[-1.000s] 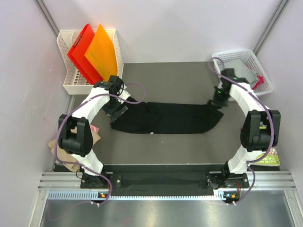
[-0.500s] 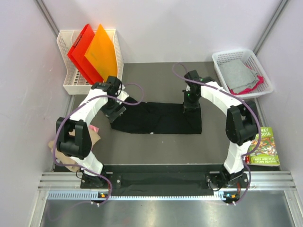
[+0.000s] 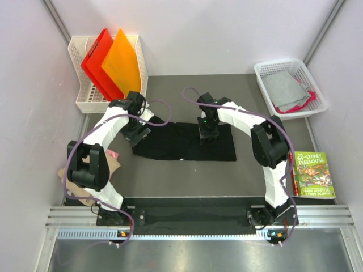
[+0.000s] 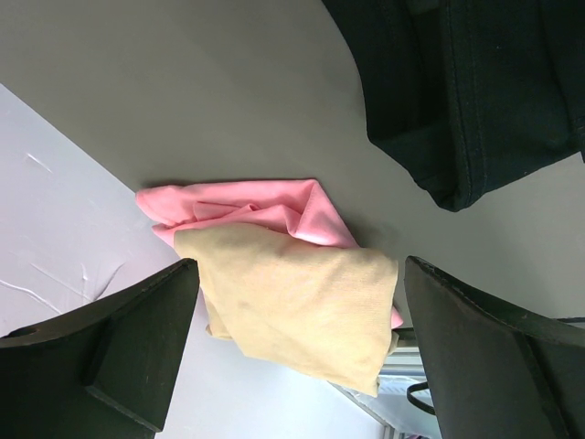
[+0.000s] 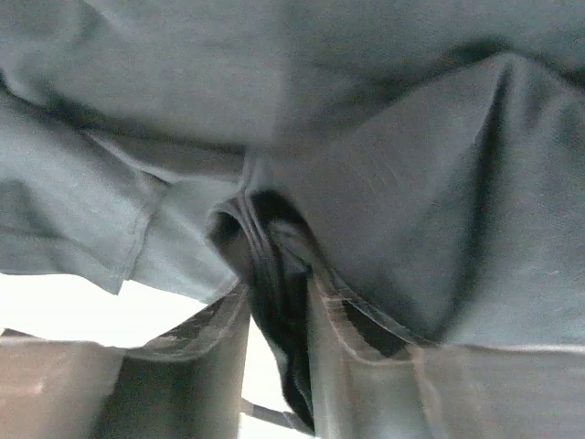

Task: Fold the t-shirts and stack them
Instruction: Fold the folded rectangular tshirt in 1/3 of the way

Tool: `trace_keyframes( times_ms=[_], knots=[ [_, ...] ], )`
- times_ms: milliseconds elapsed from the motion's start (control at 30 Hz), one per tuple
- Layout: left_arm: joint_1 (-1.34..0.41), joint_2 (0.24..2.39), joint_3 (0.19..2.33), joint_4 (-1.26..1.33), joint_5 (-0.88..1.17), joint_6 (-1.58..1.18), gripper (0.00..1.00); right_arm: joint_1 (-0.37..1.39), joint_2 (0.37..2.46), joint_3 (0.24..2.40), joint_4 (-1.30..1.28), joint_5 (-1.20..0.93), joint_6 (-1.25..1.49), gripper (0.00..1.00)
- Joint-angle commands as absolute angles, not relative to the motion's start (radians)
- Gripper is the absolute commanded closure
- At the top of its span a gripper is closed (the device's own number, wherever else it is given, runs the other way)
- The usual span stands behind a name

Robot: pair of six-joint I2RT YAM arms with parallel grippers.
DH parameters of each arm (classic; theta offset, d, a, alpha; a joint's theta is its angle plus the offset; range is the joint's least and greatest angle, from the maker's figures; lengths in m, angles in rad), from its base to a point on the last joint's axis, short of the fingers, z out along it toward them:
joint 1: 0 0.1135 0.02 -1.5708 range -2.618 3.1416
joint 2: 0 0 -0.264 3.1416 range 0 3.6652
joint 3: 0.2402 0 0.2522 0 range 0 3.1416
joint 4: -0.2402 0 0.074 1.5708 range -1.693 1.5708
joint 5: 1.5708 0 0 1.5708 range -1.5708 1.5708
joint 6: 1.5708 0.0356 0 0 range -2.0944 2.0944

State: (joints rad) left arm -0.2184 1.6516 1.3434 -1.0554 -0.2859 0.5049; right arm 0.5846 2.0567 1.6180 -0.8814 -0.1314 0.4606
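A black t-shirt (image 3: 176, 144) lies flat across the middle of the table, its right part doubled over to the left. My right gripper (image 3: 207, 136) is opening to let go of a fold of the black cloth (image 5: 274, 274) over the shirt's right half. My left gripper (image 3: 136, 134) is open at the shirt's left end and holds nothing. In the left wrist view its fingers (image 4: 137, 347) stand wide apart, the black shirt (image 4: 475, 101) is at the upper right, and a tan shirt (image 4: 292, 302) lies on a pink shirt (image 4: 256, 208) below. The daisy patch is hidden.
A white basket (image 3: 85, 102) at the back left holds red and orange folders (image 3: 110, 62). A white basket (image 3: 317, 90) at the back right holds grey and pink cloth. A picture book (image 3: 311, 174) lies at the right edge. Tan cloth (image 3: 116, 165) lies by the left arm.
My right gripper has carried the shirt's right end leftward over the shirt, so the shirt now looks shorter. The book has come into view. The left arm has not moved.
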Motion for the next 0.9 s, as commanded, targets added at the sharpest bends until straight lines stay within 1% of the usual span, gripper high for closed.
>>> trace_keyframes(
  times_ms=[0,67,100,133,267,433,500,633,767,867],
  knots=[
    [-0.213,1.612,1.335,-1.045,-0.290,0.512,0.01,0.598,2.072,1.689,-0.888,-0.149,0.471,0.49],
    [-0.213,1.612,1.333,-1.042,-0.293,0.512,0.01,0.595,2.075,1.704,-0.910,-0.144,0.459,0.39],
    [-0.215,1.612,1.332,-1.043,-0.291,0.512,0.01,0.594,2.072,1.719,-0.919,-0.143,0.454,0.33],
    [-0.213,1.612,1.331,-1.043,-0.291,0.512,0.01,0.591,2.069,1.730,-0.923,-0.138,0.450,0.32],
    [-0.213,1.614,1.336,-1.048,-0.287,0.506,0.01,0.542,2.034,1.770,-0.936,-0.156,0.442,0.31],
    [-0.213,1.615,1.344,-1.048,-0.291,0.506,0.01,0.514,1.970,1.764,-0.940,-0.222,0.449,0.34],
    [-0.213,1.612,1.345,-1.049,-0.290,0.506,0.01,0.514,1.925,1.708,-0.936,-0.210,0.454,0.34],
    [-0.213,1.609,1.339,-1.051,-0.287,0.505,0.01,0.480,1.846,1.619,-0.920,-0.086,0.437,0.35],
    [-0.213,1.609,1.341,-1.054,-0.290,0.506,0.01,0.423,1.803,1.536,-0.904,-0.063,0.411,0.36],
    [-0.213,1.609,1.353,-1.058,-0.291,0.506,0.01,0.419,1.789,1.453,-0.881,-0.086,0.413,0.37]
  ],
)
